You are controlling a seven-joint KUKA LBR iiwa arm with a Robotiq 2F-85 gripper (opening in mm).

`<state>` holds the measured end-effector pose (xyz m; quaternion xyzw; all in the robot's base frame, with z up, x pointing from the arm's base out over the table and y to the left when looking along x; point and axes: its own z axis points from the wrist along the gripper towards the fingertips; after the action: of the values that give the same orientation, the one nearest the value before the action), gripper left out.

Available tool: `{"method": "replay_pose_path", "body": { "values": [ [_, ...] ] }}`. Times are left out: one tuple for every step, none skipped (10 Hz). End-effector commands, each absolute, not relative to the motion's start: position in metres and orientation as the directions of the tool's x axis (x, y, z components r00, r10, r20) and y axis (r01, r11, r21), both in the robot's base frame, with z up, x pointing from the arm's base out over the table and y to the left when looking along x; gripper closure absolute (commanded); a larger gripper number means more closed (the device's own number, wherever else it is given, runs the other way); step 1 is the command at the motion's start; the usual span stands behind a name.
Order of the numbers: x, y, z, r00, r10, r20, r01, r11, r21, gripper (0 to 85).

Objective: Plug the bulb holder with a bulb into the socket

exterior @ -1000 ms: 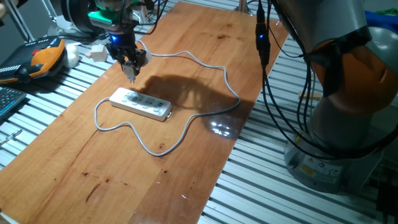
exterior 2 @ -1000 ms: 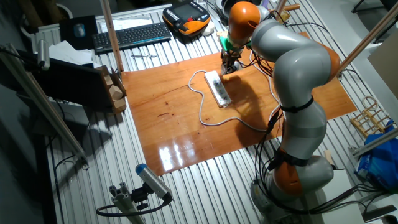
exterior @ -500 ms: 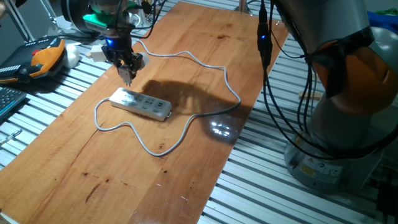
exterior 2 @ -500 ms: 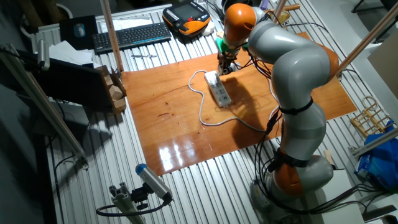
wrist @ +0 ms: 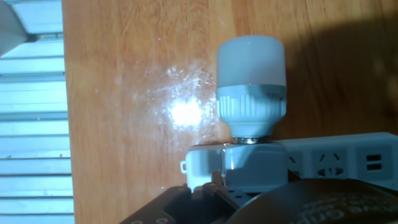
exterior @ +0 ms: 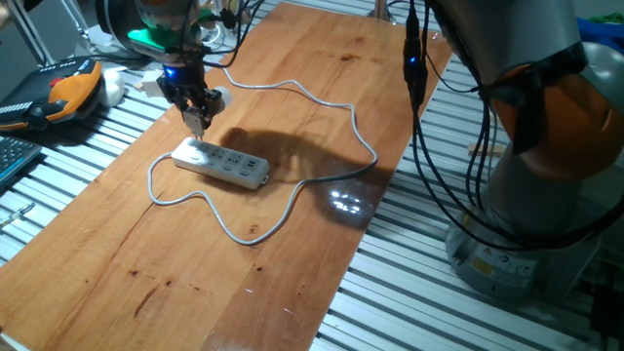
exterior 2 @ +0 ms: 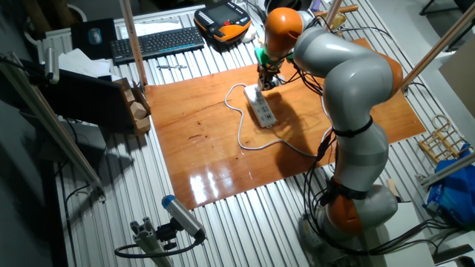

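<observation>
Black two-finger gripper (exterior: pixel 198 119) clamped on the small white blocky bulb holder (wrist: pixel 254 164), rounded white bulb (wrist: pixel 251 61) pointing ahead.
Long flat white socket (exterior: pixel 221 162) sits right below, so the plug end lines up with an outlet.

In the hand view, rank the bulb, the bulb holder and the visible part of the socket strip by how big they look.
1. The bulb, though it is nearer the camera.
2 and 3. The bulb holder and the visible part of the socket look alike; I can't rank them.

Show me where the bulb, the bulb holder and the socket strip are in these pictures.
bulb (wrist: pixel 251 62), hand view, on its rounded white dome.
bulb holder (wrist: pixel 254 165), hand view, on the blocky white body below the bulb.
socket strip (exterior: pixel 230 166), one fixed view, on its top face, mid-length.
</observation>
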<state>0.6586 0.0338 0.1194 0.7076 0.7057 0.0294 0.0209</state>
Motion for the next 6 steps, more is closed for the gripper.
{"method": "replay_pose_path", "body": {
  "values": [
    [0.6595,0.0352,0.1180,0.002,1.000,0.014,0.997,-0.004,0.074,85.0],
    [0.6605,0.0363,0.1161,0.004,1.000,0.011,0.997,-0.005,0.077,85.0],
    [0.6612,0.0374,0.1138,-0.001,1.000,0.006,0.996,0.000,0.086,85.0],
    [0.6621,0.0388,0.1111,-0.007,1.000,-0.002,0.996,0.007,0.092,85.0],
    [0.6627,0.0398,0.1098,-0.007,1.000,-0.007,0.995,0.007,0.097,85.0],
    [0.6631,0.0400,0.1092,-0.007,1.000,-0.011,0.995,0.008,0.100,85.0]
  ]
}}
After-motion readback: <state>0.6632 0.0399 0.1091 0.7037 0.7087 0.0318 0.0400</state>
